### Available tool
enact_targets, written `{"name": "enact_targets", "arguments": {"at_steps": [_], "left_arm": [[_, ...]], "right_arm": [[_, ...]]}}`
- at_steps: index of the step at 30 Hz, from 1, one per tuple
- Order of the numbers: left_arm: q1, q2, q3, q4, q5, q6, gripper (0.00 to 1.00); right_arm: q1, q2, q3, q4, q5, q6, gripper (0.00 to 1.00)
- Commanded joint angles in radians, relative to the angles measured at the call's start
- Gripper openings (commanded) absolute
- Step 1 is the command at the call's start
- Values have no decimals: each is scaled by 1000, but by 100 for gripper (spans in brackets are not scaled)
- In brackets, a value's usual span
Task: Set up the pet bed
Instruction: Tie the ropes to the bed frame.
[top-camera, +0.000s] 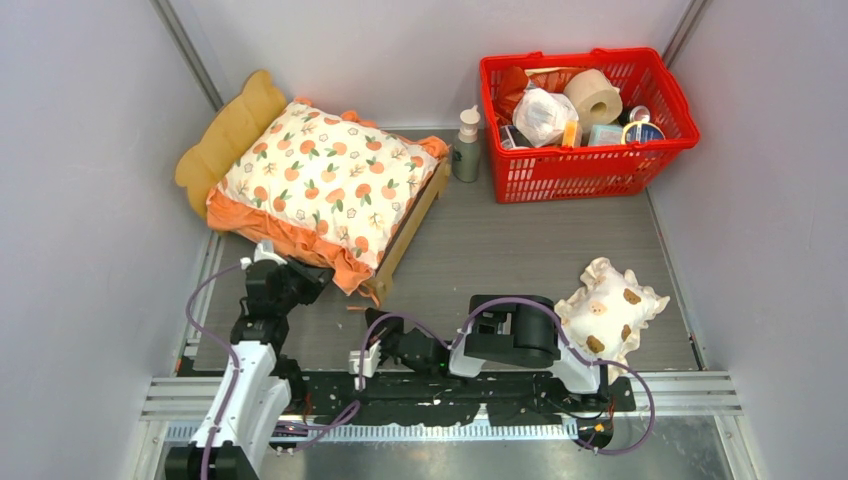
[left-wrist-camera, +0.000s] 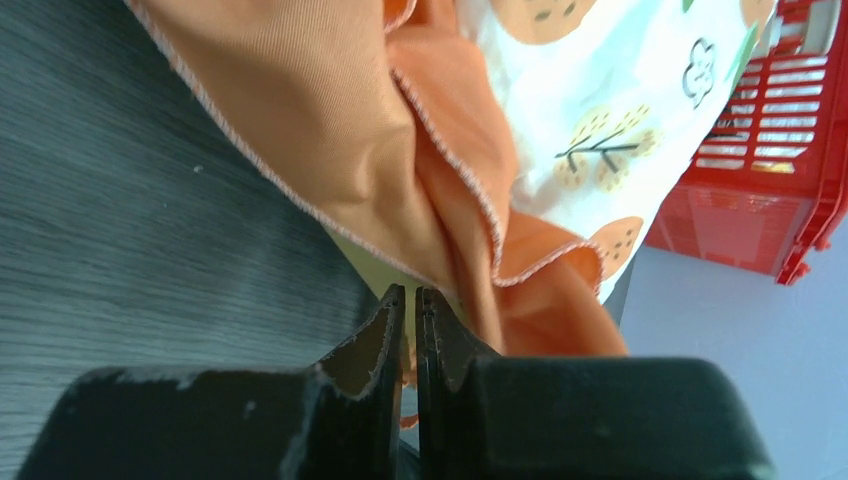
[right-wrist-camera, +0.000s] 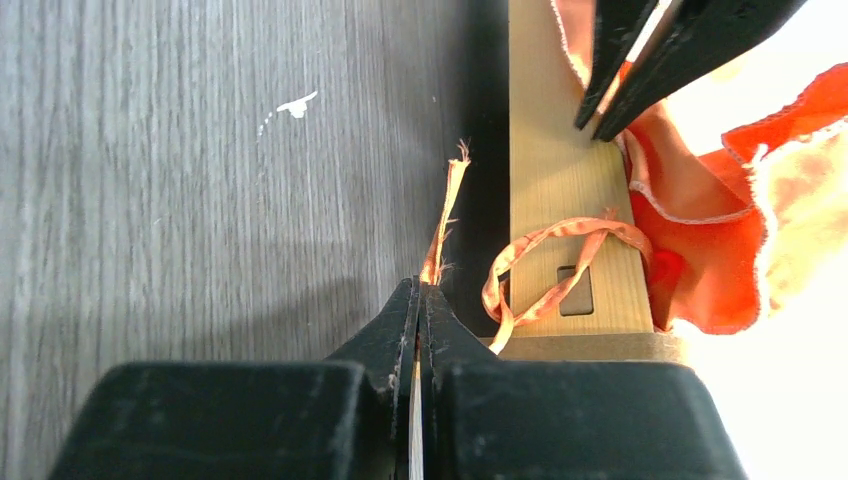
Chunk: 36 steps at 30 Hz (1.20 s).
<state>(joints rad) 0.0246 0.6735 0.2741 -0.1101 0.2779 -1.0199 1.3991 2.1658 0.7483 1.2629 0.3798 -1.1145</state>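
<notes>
The pet bed (top-camera: 412, 228) stands at the back left, its light wood rail (right-wrist-camera: 560, 180) pointing toward me and its wavy headboard (top-camera: 228, 135) at the far end. A cream orange-print cushion (top-camera: 325, 180) with orange ruffles (left-wrist-camera: 330, 130) lies on it and overhangs the near end. My left gripper (left-wrist-camera: 411, 292) sits at that ruffle's edge (top-camera: 322, 283), jaws parted by a thin slit with nothing pinched at the tips. My right gripper (right-wrist-camera: 419, 285), low beside the bed's near corner (top-camera: 358, 362), is shut on a thin orange tie string (right-wrist-camera: 440, 230), which loops over the rail.
A small cream frilled pillow (top-camera: 605, 308) with brown spots lies at the right, near the right arm. At the back right stands a red basket (top-camera: 590, 170) full of household items, also seen in the left wrist view (left-wrist-camera: 770, 200). A pump bottle (top-camera: 467, 145) stands beside it.
</notes>
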Motion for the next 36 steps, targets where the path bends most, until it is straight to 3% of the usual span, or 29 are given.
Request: {"name": "enact_targets", "arguments": {"at_steps": [1, 4, 12, 24, 36], "left_arm": [[2, -29, -35, 45, 59, 27, 12], [1, -28, -37, 60, 61, 25, 12], [1, -6, -85, 172, 129, 10, 29], [1, -10, -139, 314, 186, -18, 35], [1, -12, -219, 473, 216, -188, 35]], "right_arm": [[4, -20, 15, 111, 8, 29, 5], [5, -15, 19, 123, 10, 36, 5], [3, -10, 31, 134, 11, 43, 5], [2, 0, 42, 140, 1, 41, 5], [3, -1, 45, 133, -2, 29, 5]]}}
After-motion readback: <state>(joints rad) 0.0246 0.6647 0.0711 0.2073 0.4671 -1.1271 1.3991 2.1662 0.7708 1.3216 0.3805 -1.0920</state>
